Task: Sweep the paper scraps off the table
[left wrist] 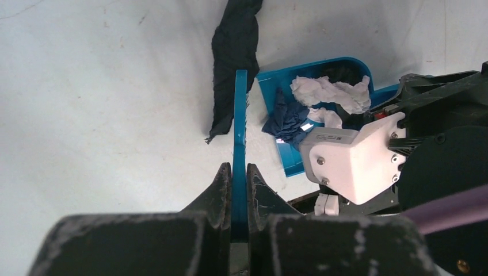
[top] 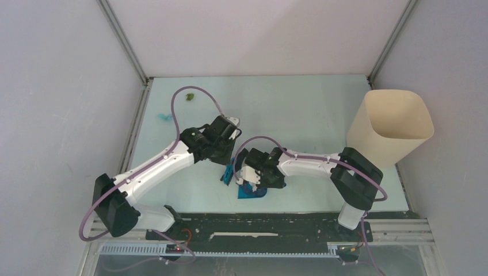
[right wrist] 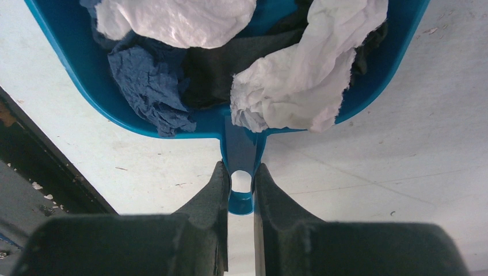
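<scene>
My left gripper (left wrist: 236, 172) is shut on the blue hand brush (left wrist: 240, 115), held on edge beside the mouth of the blue dustpan (left wrist: 269, 80). A long dark navy scrap (left wrist: 233, 52) lies on the table near the brush. My right gripper (right wrist: 240, 172) is shut on the dustpan's handle (right wrist: 241, 144). The pan (right wrist: 75, 75) holds white scraps (right wrist: 293, 80), a blue scrap (right wrist: 149, 80) and a dark one (right wrist: 218, 63). In the top view a green scrap (top: 188, 97) and a light cyan scrap (top: 165, 117) lie far left on the table (top: 299, 109).
A tall cream bin (top: 391, 126) stands at the table's right edge. The dustpan (top: 251, 192) sits near the front rail (top: 276, 217), between both arms. Metal rails run along the table's left edge (top: 137, 123).
</scene>
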Tool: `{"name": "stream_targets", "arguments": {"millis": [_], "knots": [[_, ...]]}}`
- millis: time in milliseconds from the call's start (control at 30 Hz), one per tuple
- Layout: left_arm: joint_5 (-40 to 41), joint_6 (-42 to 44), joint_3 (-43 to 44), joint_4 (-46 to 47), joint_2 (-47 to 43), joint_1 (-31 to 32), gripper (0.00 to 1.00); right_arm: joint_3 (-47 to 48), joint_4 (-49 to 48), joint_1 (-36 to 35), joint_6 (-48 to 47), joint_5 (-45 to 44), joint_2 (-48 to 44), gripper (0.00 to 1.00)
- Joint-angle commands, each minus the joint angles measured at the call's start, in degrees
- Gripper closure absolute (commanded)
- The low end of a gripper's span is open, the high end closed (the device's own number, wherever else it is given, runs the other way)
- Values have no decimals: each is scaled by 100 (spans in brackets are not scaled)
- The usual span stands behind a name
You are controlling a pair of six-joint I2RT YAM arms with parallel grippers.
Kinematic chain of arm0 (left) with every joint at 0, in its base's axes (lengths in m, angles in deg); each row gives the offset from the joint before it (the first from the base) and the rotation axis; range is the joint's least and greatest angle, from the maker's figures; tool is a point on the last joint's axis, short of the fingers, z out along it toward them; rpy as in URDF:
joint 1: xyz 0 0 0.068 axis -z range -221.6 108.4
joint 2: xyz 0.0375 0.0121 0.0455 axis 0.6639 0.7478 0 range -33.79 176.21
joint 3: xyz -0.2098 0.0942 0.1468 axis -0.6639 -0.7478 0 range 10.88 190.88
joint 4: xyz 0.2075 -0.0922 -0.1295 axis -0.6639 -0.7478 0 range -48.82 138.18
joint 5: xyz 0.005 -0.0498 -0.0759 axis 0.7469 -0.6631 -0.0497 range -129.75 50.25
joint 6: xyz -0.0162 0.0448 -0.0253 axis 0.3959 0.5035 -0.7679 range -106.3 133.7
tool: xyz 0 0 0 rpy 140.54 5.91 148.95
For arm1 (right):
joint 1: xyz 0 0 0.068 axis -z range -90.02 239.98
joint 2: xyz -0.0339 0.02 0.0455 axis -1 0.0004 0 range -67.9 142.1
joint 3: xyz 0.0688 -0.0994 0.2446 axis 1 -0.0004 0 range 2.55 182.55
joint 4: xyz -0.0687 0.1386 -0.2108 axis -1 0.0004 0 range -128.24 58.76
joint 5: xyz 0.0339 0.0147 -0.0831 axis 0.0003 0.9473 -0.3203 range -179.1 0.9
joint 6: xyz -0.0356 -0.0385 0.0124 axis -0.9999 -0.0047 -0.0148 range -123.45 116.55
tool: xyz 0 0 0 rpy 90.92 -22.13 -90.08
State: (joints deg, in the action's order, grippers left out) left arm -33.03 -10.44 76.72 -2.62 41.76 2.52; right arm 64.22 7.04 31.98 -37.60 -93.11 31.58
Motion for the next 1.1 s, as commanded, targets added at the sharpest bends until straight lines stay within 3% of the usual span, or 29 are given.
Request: {"name": "stream_targets", "arguments": {"millis": [0, 233, 467, 733, 1067], "knots": [[397, 150, 340, -108, -434, -51, 100, 60, 59, 24, 33, 11, -27, 90], [769, 295, 308, -124, -921, -204, 100, 46, 18, 51, 42, 55, -46, 91], [822, 664, -122, 58, -1017, -928, 100, 46, -18, 99, 26, 117, -297, 91], [579, 921, -827, 821, -1249, -1629, 100, 15, -48, 327, 83, 525, -846, 93], [500, 826, -1857, 2014, -1799, -1859, 100, 9, -260, 591, 37, 739, -1329, 93]]}}
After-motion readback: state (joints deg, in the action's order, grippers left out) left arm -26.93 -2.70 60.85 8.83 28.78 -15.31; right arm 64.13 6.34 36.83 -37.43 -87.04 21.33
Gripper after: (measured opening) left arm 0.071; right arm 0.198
